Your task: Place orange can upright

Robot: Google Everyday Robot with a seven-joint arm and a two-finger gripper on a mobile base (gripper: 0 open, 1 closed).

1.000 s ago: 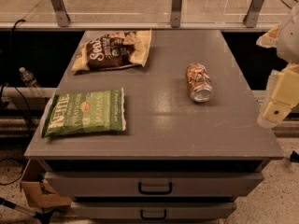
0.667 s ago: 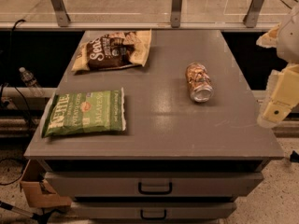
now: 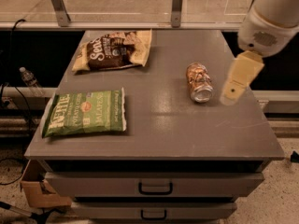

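The orange can (image 3: 199, 81) lies on its side on the grey table (image 3: 159, 125), right of centre, with its silver end facing the front edge. My gripper (image 3: 235, 81) hangs from the white arm (image 3: 270, 20) at the upper right. It hovers over the table's right side, just right of the can and apart from it. It holds nothing that I can see.
A brown chip bag (image 3: 114, 49) lies at the back left and a green chip bag (image 3: 86, 112) at the front left. Drawers (image 3: 155, 188) sit below the table's front edge. A railing with glass runs behind the table.
The arm and gripper have moved left, from beyond the table's right edge to over the table beside the can. The can and bags have not moved.
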